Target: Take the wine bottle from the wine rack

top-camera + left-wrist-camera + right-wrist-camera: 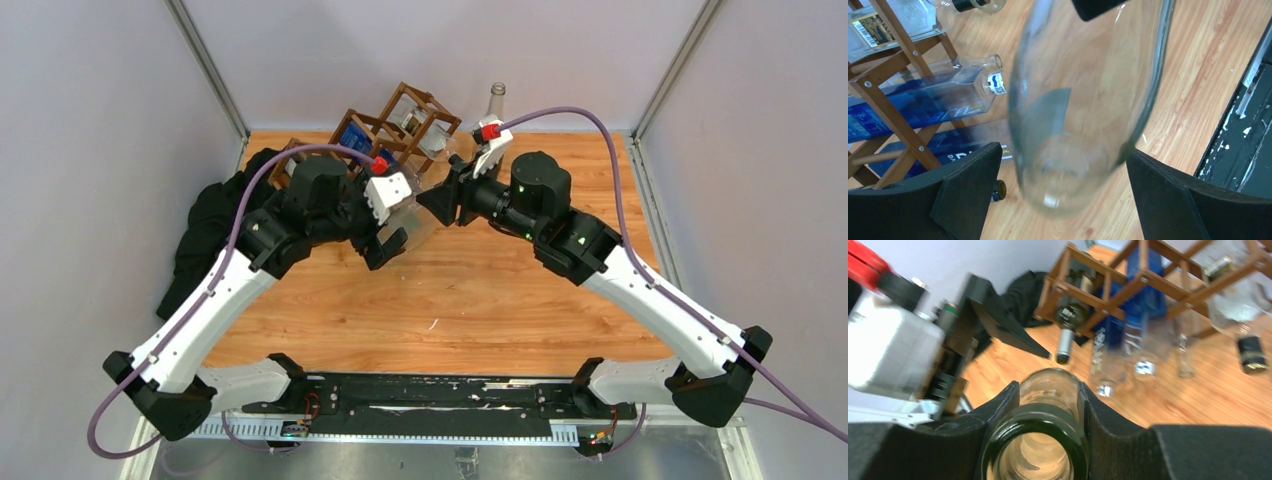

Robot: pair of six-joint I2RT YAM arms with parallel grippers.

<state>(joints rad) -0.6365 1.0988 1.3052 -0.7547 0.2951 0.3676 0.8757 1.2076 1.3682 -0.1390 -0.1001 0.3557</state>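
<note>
Little of the writing could be read. In the left wrist view, a clear bottle (885,22) at the top of the wine rack (432,104) bore a yellowish label with a black barcode. The square blue-labelled bottle (933,97) below it carried a small white sticker at its shoulder, its print too fine to make out. A lower blue bottle (923,145) showed a few white letters, cut off by the black finger. In the right wrist view the white print down the blue labels was only blur.

The wine bottle (1078,115), clear and without a label, was out of the rack and just in front of it over the wooden worktop (450,300), between the two arms. The right jaws were closed narrowly on its neck just below the mouth (1035,450). The left jaws stood wide, one on each side of its body without gripping it.

A dark bottle (1070,315) and a black-capped clear bottle (1249,347) lay in the rack with their necks pointing out. Another clear bottle (495,100) stood upright behind the right arm (640,290). A black cloth (205,235) lay heaped at the worktop's left edge, beside the left arm (215,290).
</note>
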